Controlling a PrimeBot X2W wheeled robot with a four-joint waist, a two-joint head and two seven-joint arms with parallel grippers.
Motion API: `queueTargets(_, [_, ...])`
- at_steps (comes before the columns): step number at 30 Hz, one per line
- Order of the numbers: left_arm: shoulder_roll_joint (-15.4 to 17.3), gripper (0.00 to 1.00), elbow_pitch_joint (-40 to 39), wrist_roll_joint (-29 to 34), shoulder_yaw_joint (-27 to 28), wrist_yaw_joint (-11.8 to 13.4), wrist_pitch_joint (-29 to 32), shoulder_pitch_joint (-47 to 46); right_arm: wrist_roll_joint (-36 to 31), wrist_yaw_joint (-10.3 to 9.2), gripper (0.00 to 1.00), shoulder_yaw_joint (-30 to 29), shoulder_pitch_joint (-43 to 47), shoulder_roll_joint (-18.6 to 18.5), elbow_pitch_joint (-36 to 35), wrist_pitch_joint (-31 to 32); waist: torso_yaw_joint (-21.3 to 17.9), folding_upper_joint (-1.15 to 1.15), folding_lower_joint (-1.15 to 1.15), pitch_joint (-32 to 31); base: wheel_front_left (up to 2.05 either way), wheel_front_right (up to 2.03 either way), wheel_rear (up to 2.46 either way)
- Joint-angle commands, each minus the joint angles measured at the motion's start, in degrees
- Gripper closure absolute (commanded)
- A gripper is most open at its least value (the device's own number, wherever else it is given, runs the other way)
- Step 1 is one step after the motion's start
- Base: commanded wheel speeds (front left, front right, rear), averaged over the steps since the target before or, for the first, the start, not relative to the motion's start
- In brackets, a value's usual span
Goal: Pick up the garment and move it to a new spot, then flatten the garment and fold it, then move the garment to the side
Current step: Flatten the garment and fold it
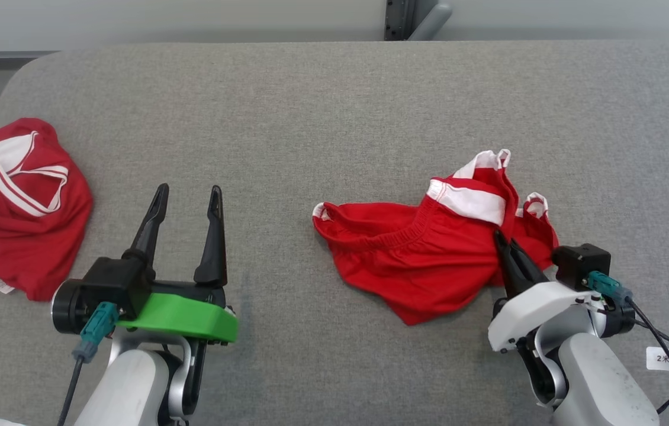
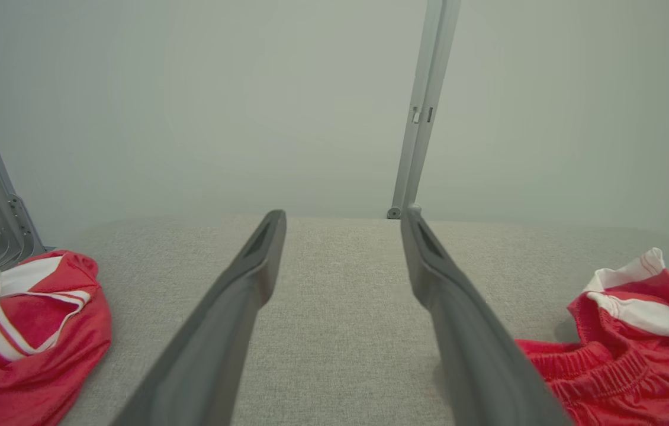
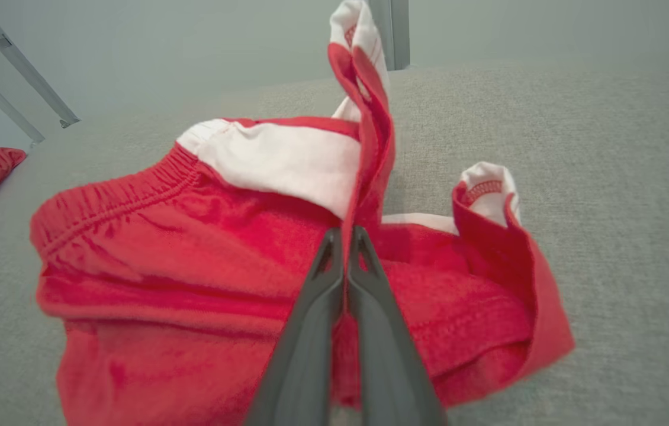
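Observation:
The garment (image 1: pixel 423 248) is a pair of red shorts with white side panels and an elastic waistband, lying crumpled on the grey table right of centre. My right gripper (image 1: pixel 499 238) sits at its right side, shut on a fold of the red fabric; in the right wrist view the right gripper (image 3: pixel 346 232) has its fingers pressed together with a ridge of the garment (image 3: pixel 192 248) pinched between them. My left gripper (image 1: pixel 187 195) hovers open over bare table to the left, its fingers (image 2: pixel 251 278) spread wide with nothing between them. The garment's edge (image 2: pixel 624 349) lies to its right.
A second red and white garment (image 1: pixel 12 207) lies bunched at the table's left edge, also at the left garment (image 2: pixel 21 331). The grey padded table (image 1: pixel 334 106) stretches far back. Metal frame posts (image 2: pixel 423 106) stand behind it.

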Motion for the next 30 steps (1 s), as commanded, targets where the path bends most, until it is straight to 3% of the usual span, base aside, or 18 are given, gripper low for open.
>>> queueTargets(1, [0.43,0.0,-0.32,0.26,-0.08,0.15,0.31,-0.64,0.9,-0.02,0.41,-0.8,0.71,-0.03,0.67,-0.66,-1.21,0.0,0.0,0.22,0.0,0.0,0.0])
queueTargets(2, [0.54,0.0,-0.4,0.26,-0.11,0.21,0.41,-0.58,1.12,-0.02,0.0,-1.11,0.7,0.0,0.9,-0.88,-1.54,0.0,0.0,0.23,0.0,0.0,0.0])
queueTargets(13, [1.36,0.0,-1.08,0.1,-0.01,1.07,1.07,0.64,0.44,-0.02,0.0,-6.33,4.09,0.16,-2.16,-3.73,-4.17,0.0,0.0,-0.21,0.0,0.0,0.0])
queueTargets(22, [2.67,0.0,-2.06,-0.24,0.89,2.46,1.34,2.59,-5.96,-0.02,0.0,-11.9,7.03,-0.13,-14.37,-2.92,-6.65,0.0,0.0,-1.68,0.0,0.0,0.0])
queueTargets(30, [3.85,0.0,-2.81,-0.59,0.42,3.01,2.67,5.48,-6.68,-0.02,0.0,-9.61,10.07,0.02,-23.74,0.7,-8.76,0.0,0.0,-3.9,0.0,0.0,0.0])
